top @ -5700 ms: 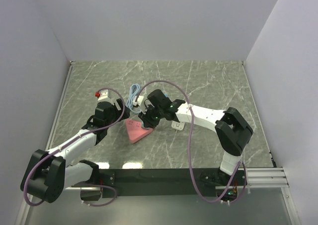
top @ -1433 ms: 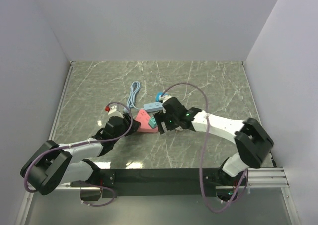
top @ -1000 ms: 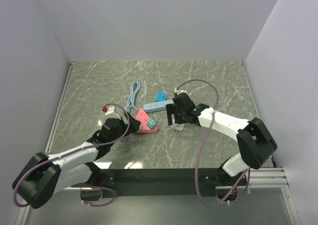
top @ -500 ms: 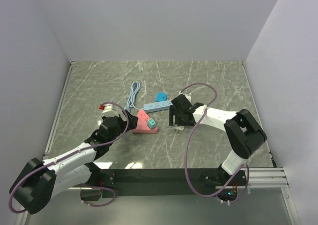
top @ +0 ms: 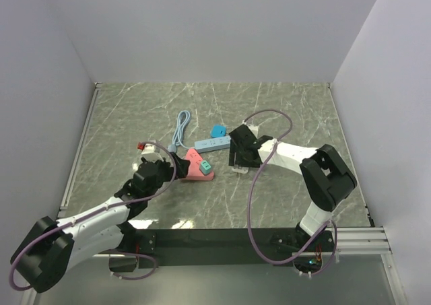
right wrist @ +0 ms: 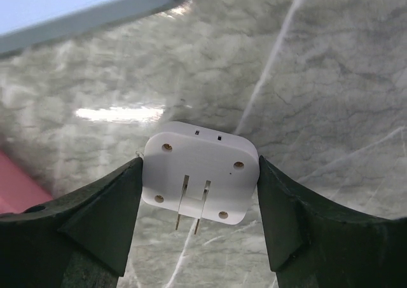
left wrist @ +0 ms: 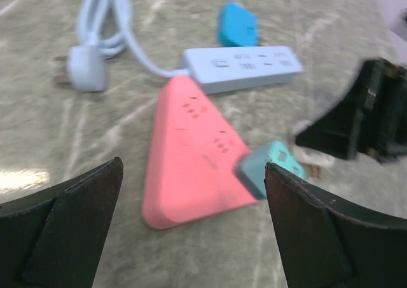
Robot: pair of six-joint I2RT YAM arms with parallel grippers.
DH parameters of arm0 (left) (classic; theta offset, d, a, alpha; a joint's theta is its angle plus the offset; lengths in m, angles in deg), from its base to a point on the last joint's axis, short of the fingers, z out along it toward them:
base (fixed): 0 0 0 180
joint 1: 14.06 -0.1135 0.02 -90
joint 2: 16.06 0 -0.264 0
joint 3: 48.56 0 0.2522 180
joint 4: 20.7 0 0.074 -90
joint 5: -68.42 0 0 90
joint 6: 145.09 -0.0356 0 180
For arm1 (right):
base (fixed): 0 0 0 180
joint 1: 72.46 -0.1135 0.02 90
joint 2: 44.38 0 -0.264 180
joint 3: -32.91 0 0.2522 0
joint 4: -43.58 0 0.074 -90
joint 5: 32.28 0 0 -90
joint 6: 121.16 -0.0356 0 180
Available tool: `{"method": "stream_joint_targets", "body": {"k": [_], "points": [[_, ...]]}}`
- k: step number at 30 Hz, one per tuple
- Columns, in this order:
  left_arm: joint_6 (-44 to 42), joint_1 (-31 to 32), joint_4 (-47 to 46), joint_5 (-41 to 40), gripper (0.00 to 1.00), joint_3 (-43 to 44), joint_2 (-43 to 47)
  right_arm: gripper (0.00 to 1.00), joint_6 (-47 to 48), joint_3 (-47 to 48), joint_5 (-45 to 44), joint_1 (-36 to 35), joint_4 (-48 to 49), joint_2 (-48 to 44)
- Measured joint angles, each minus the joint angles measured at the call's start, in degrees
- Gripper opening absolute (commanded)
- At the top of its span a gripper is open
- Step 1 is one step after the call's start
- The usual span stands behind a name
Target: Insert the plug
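The left gripper (left wrist: 192,173) hangs spread wide and empty before the pink power strip (left wrist: 184,154), probably ready to steady it. A teal plug (left wrist: 270,167) sits against its right corner. Further right, the white plug (right wrist: 200,173) is pinched at both sides by the right gripper (right wrist: 198,177), seemingly for lifting.
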Motion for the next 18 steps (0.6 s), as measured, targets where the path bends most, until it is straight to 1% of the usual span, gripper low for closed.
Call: {"method": "stream_joint_targets", "body": {"k": [5,9,12,18], "points": [[-3.15,3.04,-5.49,4.37,0.98,-2.16,3.96,0.00,1.95,4.31,2.54,0.04,-0.42,-0.02],[-5.07,5.49,-10.71,7.74,0.98,-2.16,3.89,0.00,2.82,7.69,5.90,0.17,1.53,-1.25],[-5.92,6.43,-14.16,9.53,0.98,-1.53,0.96,0.00,2.84,8.83,8.22,0.17,3.67,-3.82],[-6.54,7.56,-19.41,10.69,0.98,2.38,-9.16,0.00,1.18,8.81,13.53,0.17,9.62,-10.67]]}}
